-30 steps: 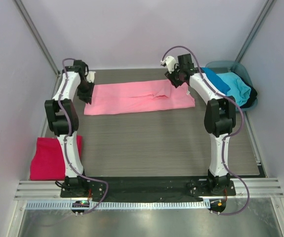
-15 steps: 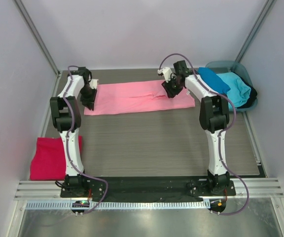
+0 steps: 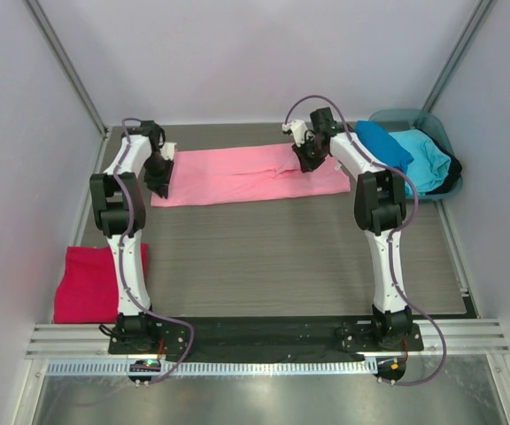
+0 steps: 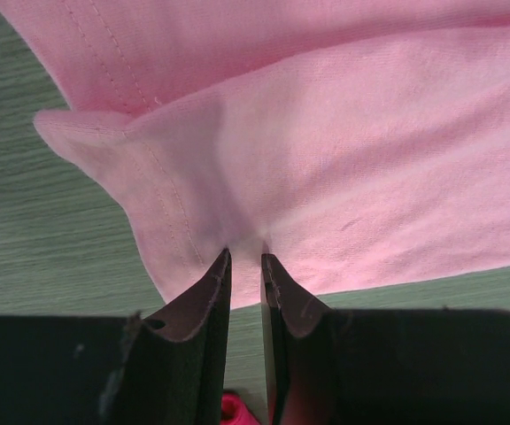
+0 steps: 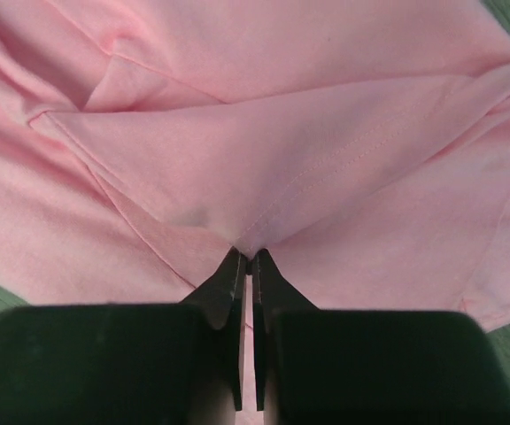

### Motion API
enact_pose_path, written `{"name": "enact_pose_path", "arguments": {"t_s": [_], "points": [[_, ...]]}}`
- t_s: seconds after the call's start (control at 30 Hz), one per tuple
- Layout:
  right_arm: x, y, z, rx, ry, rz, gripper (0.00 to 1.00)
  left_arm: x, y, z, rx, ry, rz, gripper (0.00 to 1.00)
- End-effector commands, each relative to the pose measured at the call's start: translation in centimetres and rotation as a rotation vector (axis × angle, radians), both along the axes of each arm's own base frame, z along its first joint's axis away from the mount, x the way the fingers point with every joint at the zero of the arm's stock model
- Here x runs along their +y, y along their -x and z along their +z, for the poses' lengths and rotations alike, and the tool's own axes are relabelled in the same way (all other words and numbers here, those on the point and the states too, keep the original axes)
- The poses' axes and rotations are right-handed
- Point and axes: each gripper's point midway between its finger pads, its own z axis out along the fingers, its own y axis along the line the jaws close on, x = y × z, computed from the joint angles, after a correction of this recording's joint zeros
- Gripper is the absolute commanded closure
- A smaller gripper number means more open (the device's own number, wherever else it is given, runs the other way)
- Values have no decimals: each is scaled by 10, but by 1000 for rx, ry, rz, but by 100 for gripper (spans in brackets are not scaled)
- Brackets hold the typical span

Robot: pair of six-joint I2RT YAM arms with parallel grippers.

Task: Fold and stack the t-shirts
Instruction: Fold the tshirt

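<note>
Top external: light pink t-shirt [image 3: 246, 174] partly folded, lying in a long band across far half of table [image 3: 282, 257]. Left hand [image 3: 160, 177] down at its left edge, fingers slightly apart on the cloth. Right hand [image 3: 306, 158] right of centre, angled down, fingers pressed together on a raised fold. Crimson t-shirt [image 3: 91, 283] folded, near left. Blue t-shirt [image 3: 383, 143] and turquoise t-shirt [image 3: 423, 159] in tub [image 3: 414, 113], far right.

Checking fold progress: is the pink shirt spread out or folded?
Partly folded: the pink shirt lies as a long narrow band, overlapping layers visible in both wrist views.
</note>
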Motion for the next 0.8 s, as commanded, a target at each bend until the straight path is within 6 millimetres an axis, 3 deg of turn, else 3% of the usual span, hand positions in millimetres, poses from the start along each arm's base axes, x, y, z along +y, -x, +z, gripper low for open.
{"name": "enact_pose_path", "arguments": {"t_s": [0.0,0.17,0.2,0.27,0.3,0.33,0.37,0.43,0.47,0.53,0.57,0.6,0.77], "points": [[16,-5,22,-31,-58,26,99,3,-3,6,-24,-11,12,79],[32,-16,51,-93,-112,44,99,5,-3,11,-30,-18,12,79],[38,-27,67,-145,-130,49,99,4,-2,12,-31,-17,9,79],[54,-39,65,-175,-141,44,99,6,-2,18,-48,-25,4,79],[63,-54,84,-241,-157,41,98,5,-3,22,-58,-24,-2,78],[69,-60,78,-250,-155,30,96,5,-4,27,-70,-23,-12,76],[76,-69,96,-308,-160,14,81,2,-6,38,-94,-1,-42,71],[77,-75,104,-339,-166,-14,59,-4,-5,55,-128,29,-111,64],[75,-75,120,-368,-174,-27,56,-7,-6,76,-185,35,-200,59],[67,-71,119,-368,-159,-58,51,-6,1,84,-205,6,-301,53],[63,-66,138,-389,-166,-59,51,-4,3,89,-217,-19,-366,47],[61,-57,126,-355,-157,-56,50,3,5,99,-237,-79,-462,45],[51,-24,129,-316,-149,-49,50,5,27,78,-119,-166,-688,48]]}}
